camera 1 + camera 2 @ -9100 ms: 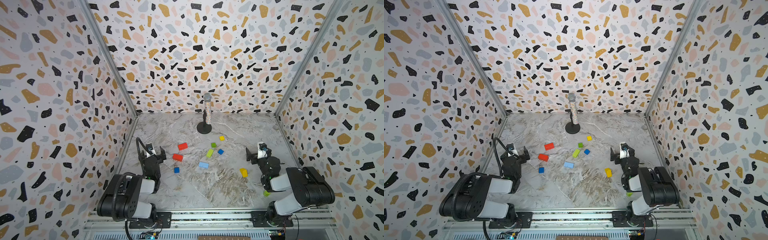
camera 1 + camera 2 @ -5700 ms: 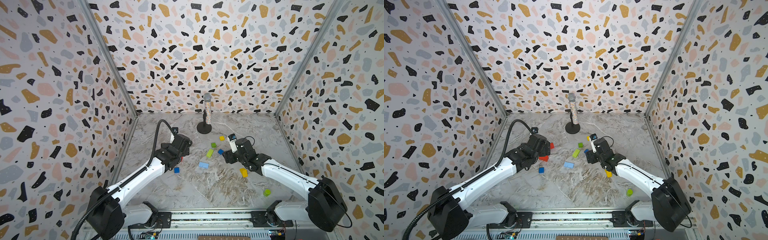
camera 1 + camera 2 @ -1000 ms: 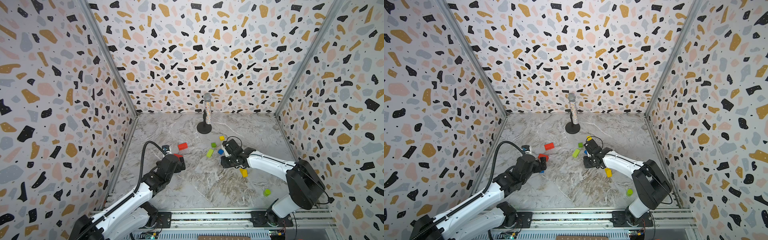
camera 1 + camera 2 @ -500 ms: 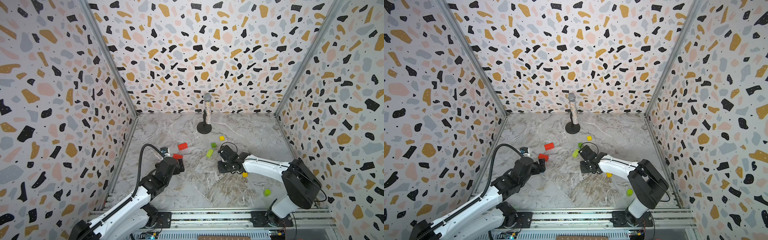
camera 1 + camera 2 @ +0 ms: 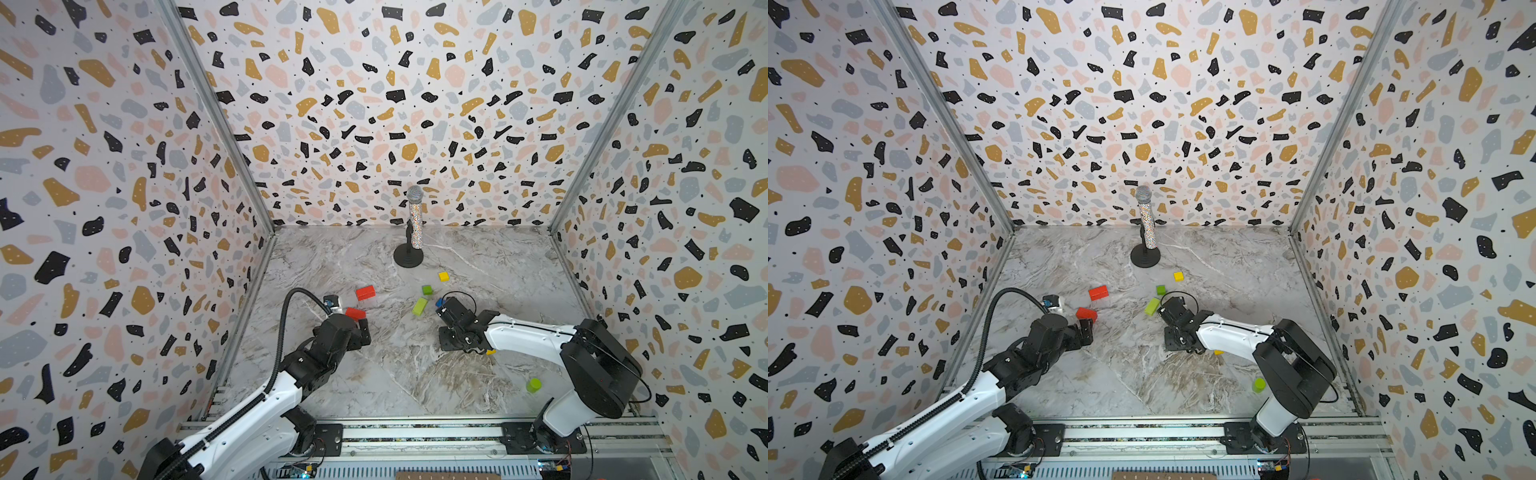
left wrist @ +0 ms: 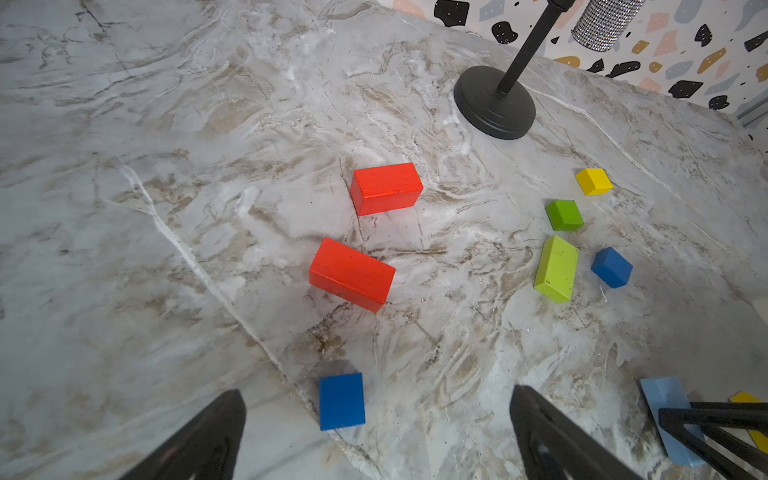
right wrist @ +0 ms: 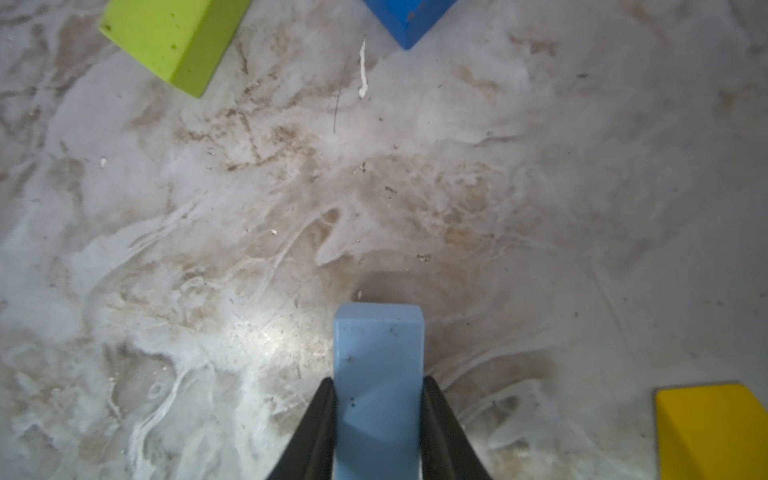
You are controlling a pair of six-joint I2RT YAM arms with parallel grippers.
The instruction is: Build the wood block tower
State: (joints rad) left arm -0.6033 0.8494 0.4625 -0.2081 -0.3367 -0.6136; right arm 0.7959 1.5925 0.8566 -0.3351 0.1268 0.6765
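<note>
Near the tabletop [image 7: 540, 208], right tool [image 7: 378, 384] pinches light blue block [image 7: 378, 340].

No legible text or labels

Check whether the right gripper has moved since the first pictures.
Yes, leftward. The right gripper has come away from the right wall and now stands close to the lime-green brick in both top views.

The left arm is extended forward, left gripper [image 6: 376, 392] spread wide; the right arm is reached inward, right gripper [image 7: 378, 384] clamped on a light blue block [image 7: 378, 345]
</note>
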